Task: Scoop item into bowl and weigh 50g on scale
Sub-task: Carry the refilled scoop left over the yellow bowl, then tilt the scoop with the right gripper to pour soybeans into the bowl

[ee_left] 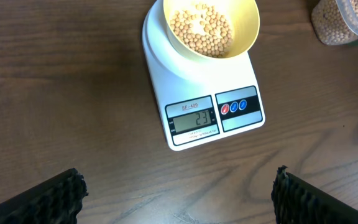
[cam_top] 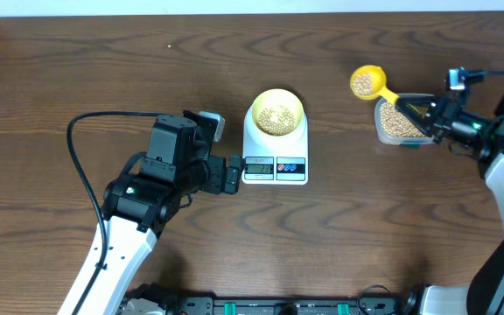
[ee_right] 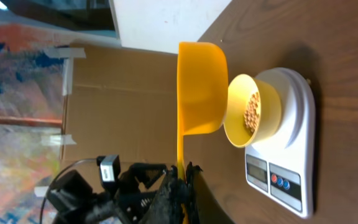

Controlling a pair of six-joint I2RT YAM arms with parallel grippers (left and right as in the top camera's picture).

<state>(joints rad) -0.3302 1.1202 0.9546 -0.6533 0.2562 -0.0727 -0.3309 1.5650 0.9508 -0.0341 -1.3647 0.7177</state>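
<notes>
mid-weighing: the right fingers [ee_right: 174,198], shut tight on the handle, hold a yellow scoop [cam_top: 367,83] loaded with beans [ee_left: 201,28] beside the clear tub [cam_top: 398,125] at the right of the counter [cam_top: 103,70]. the pale yellow bowl [cam_top: 276,112] sits on the white scale [cam_top: 274,166] at the centre, partly filled with beans, well apart from the scoop. the display [ee_left: 193,119] shows what looks like 23, so the job appears roughly half done. the left fingers [ee_left: 51,199] stand wide open and hold nothing, well above the counter just left of the scale's front. the step in hand looks like carrying a fresh scoopful to the bowl. the next move calls for keeping the scoop level across the gap, stopping above the bowl's rim and tipping gently, since a full dump could overshoot the target or scatter beans onto the scale and counter.
</notes>
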